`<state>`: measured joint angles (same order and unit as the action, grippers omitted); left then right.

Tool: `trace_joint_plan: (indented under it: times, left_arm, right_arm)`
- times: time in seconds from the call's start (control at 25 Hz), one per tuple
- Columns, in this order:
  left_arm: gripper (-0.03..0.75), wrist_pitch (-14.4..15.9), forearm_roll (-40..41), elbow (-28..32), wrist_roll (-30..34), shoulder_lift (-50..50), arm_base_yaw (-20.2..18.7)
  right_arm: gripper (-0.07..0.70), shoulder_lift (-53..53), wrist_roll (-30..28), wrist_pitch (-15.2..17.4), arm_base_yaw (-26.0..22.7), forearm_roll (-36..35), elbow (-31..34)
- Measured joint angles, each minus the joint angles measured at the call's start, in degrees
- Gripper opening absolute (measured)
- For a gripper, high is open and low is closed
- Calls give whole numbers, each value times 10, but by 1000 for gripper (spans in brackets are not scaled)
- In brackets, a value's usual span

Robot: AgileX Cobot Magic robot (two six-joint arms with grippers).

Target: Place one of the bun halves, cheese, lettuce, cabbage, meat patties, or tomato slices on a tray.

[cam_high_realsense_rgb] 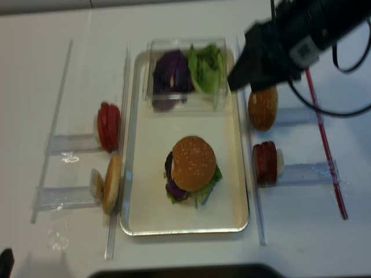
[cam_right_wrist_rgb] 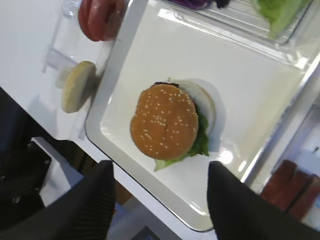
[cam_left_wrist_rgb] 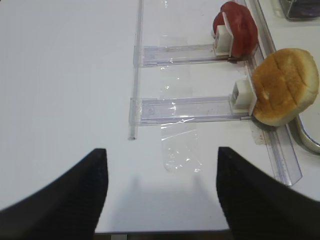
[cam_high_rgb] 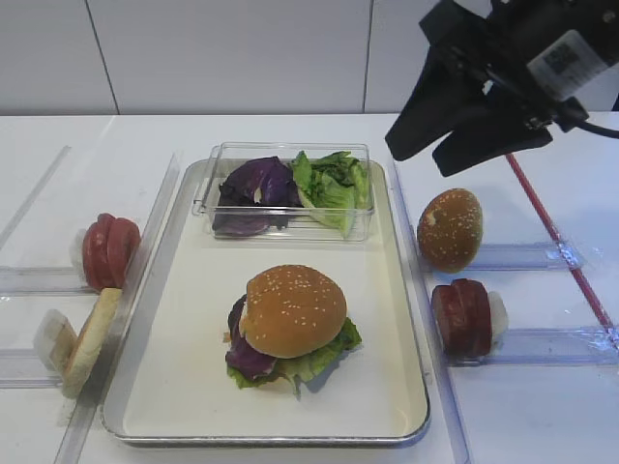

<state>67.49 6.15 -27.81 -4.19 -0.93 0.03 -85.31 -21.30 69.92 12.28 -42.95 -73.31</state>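
Note:
A sesame bun half (cam_high_rgb: 293,309) (cam_right_wrist_rgb: 164,120) tops a stacked burger in the middle of the silver tray (cam_high_rgb: 193,387) (cam_right_wrist_rgb: 250,90), with lettuce (cam_high_rgb: 329,353) and cabbage (cam_high_rgb: 247,356) sticking out underneath. My right gripper (cam_high_rgb: 418,159) (cam_right_wrist_rgb: 160,167) hangs open and empty high above the tray's right side. A twin bun half (cam_high_rgb: 450,228) and the meat patties (cam_high_rgb: 462,317) stand on holders at the right. Tomato slices (cam_high_rgb: 108,251) (cam_left_wrist_rgb: 235,26) stand at the left. My left gripper (cam_left_wrist_rgb: 161,152) is open over bare table. Cheese is out of view.
A clear plastic box (cam_high_rgb: 360,230) at the tray's far end holds loose cabbage (cam_high_rgb: 256,188) and lettuce (cam_high_rgb: 334,184). A pale flat bun half (cam_high_rgb: 89,340) (cam_left_wrist_rgb: 285,86) leans on a left holder. Clear plastic rails (cam_high_rgb: 542,346) flank the tray. A red line (cam_high_rgb: 561,242) runs along the right.

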Motion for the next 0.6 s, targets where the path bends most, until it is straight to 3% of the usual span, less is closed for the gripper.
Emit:
trace_joint_plan:
  times: [0.32,0.6]
  left_arm:
    - [469,0,0,0,0,0,0]
    - [469,0,0,0,0,0,0]
  right_arm:
    - [363,43,74,6,0,160,-3]
    - [351,98,119,11,0,270,-4]
